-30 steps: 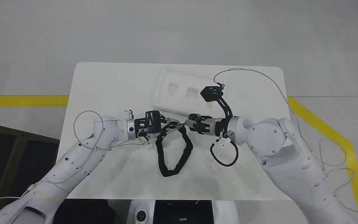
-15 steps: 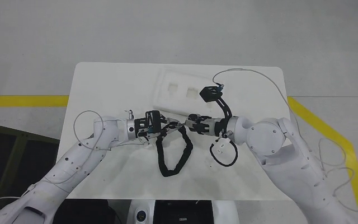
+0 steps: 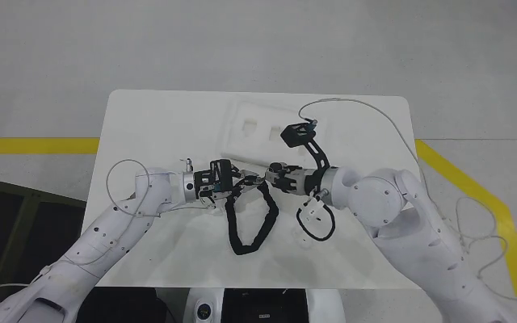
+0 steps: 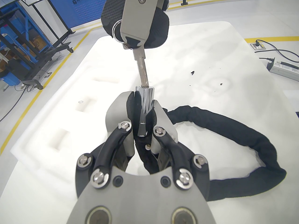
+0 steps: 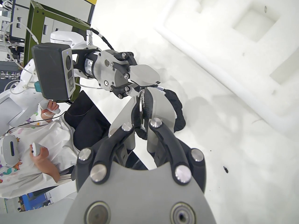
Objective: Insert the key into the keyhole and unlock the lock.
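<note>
Right pincer (image 4: pixel 133 40) has moved a little left, clamped on key (image 4: pixel 142 68); tip sits in lock (image 4: pixel 146 94), which left pincer (image 4: pixel 142 104) clamps. Turning not yet begun.

Bright, even overhead light; soft shadows on the table (image 3: pixel 153 129); wrist views bulge at edges.
</note>
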You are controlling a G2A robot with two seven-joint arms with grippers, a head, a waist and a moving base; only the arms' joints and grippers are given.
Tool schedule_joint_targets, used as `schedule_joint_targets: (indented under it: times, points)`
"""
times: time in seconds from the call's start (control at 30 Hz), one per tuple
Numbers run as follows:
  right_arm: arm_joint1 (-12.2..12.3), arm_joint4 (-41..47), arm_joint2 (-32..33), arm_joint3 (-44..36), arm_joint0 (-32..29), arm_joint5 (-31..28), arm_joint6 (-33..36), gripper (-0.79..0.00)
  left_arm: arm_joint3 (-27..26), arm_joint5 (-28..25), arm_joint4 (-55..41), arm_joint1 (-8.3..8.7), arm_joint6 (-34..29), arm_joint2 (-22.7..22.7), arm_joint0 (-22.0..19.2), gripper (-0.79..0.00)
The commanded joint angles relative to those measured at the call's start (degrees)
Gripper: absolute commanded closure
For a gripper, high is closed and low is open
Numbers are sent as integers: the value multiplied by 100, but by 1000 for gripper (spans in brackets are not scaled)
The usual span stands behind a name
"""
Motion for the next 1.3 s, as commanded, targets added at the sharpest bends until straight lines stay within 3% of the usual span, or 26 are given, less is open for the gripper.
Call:
schedule_joint_targets:
  times: [0.0,0.7,1.27]
  points:
    - [-3,-40,-13,-4,-3,36,-2,0,0,0,0,0,0,0,0,0]
    - [-14,-30,44,15,-266,79,-127,0,0,0,0,0,0,0,0,0]
    - [-131,29,-254,337,96,12,-105,0,0,0,0,0,0,0,0,0]
